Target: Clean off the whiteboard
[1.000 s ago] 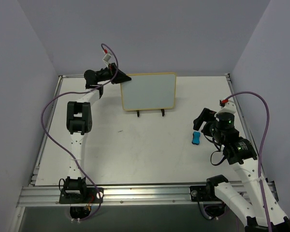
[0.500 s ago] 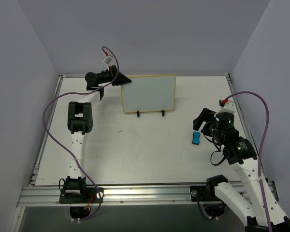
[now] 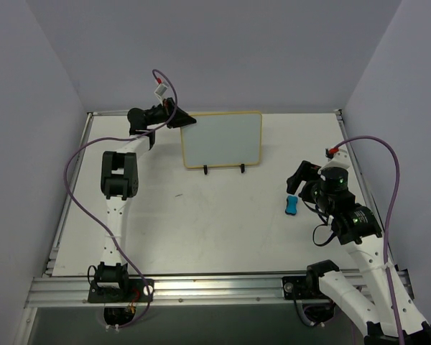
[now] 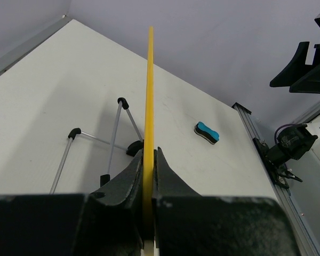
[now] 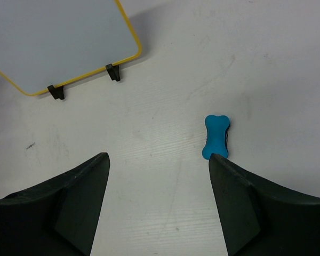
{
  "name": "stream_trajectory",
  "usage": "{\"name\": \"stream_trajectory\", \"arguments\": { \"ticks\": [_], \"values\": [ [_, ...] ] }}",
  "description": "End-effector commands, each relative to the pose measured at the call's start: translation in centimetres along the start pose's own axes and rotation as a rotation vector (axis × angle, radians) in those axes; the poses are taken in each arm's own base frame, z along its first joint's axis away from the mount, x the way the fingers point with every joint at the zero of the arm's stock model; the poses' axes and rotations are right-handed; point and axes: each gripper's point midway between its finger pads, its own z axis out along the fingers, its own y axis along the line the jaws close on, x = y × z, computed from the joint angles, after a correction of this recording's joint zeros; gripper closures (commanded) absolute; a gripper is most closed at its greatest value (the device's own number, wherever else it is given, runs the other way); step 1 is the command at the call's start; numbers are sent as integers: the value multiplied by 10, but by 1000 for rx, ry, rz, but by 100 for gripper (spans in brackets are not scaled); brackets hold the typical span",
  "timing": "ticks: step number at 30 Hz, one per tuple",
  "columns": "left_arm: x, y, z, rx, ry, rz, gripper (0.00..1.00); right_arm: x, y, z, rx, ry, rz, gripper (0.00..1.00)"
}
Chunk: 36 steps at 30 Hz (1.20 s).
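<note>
At rear of white table (image 3: 201, 215) | small white yellow-framed whiteboard (image 3: 221, 139), face blank, erasing apparently done | left gripper (image 4: 148, 154) clamps its edge | right gripper (image 5: 157, 158) wide, empty, near blue bone-shaped eraser (image 5: 216, 136)

The whiteboard (image 3: 223, 138) has a smooth face, its wire stand (image 4: 115, 133) is bare metal, the tabletop (image 3: 201, 215) matt.
</note>
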Motion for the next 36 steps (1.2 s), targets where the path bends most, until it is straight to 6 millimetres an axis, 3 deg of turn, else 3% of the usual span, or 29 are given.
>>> {"name": "stream_trajectory", "arguments": {
  "ticks": [1, 6, 15, 26, 33, 36],
  "values": [
    [-20, -20, 13, 30, -34, 87, 98, -5, 6, 2, -27, -20, -19, 29],
    [-15, -16, 15, 25, -26, 82, 97, -5, 7, 1, -29, -22, -19, 29],
    [-11, -6, -1, 1, -27, 62, 94, -6, 6, 1, -29, -27, -18, 29],
    [-18, -13, -3, 19, 3, 63, 94, -6, 7, 1, -30, -30, -15, 29],
    [-20, -19, 0, 28, 9, 77, 69, -5, 7, 0, -31, -30, -14, 29],
    [-21, -23, 0, 30, 8, 91, 65, -4, 7, 0, -30, -29, -17, 29]
  ]
}}
